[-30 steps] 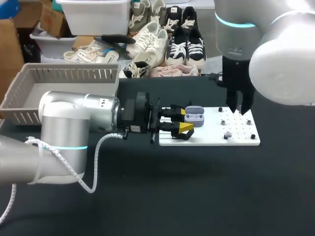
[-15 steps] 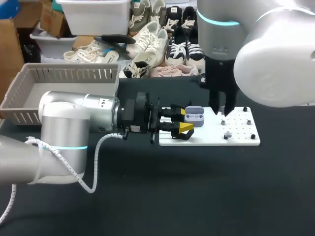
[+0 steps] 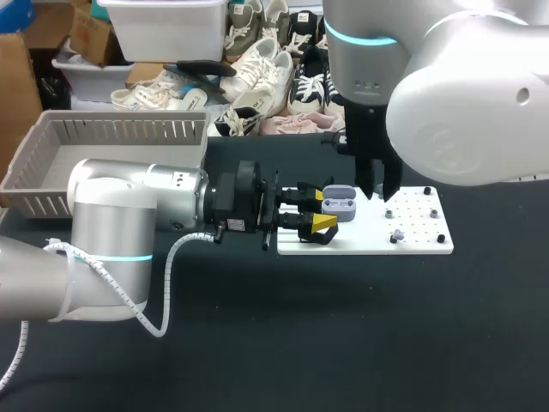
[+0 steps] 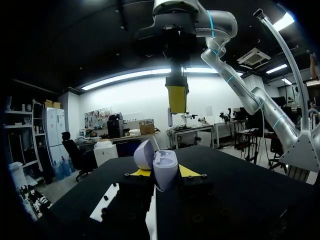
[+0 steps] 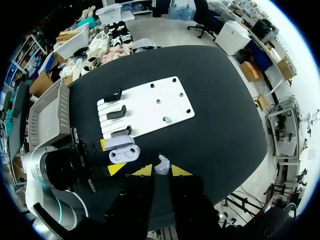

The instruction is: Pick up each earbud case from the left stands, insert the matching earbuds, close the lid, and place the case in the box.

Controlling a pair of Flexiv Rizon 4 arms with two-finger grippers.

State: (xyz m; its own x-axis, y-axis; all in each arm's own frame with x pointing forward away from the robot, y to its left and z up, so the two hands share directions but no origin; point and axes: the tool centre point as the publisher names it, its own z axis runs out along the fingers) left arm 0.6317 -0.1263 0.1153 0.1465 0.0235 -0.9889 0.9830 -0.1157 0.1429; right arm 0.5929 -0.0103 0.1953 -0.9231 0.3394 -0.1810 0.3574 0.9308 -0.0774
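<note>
Left tool is pinching the earbud case from two sides, low on the body. It holds the case over the left part of the white board, just past the black stands. The lid is open and hinged on the far side, and the cavity faces up toward the right tool. That tool hangs above and slightly right of the case, clamped on one earbud at the very fingertips. My guess is the case is a light, stiff plastic shell with a glossy, rounded surface, so it will want to rotate or squirt out under a downward push. Best to keep the grip on the flat sides of the lower half, clear of the lid and hinge. The hinge is the weak point, so close the lid by pressing on its top, not its edge. The earbud looks tiny and slick with only a small contact patch, so insert it straight down with low force. The case's long axis seems to run along the left tool's fingers, pointing away from that wrist toward the right end of the board. From the left wrist view it's seen end-on. Can't tell which way the earbud stem points, or which pocket it belongs in. The grey basket sits on the counter, well left of the board.
</note>
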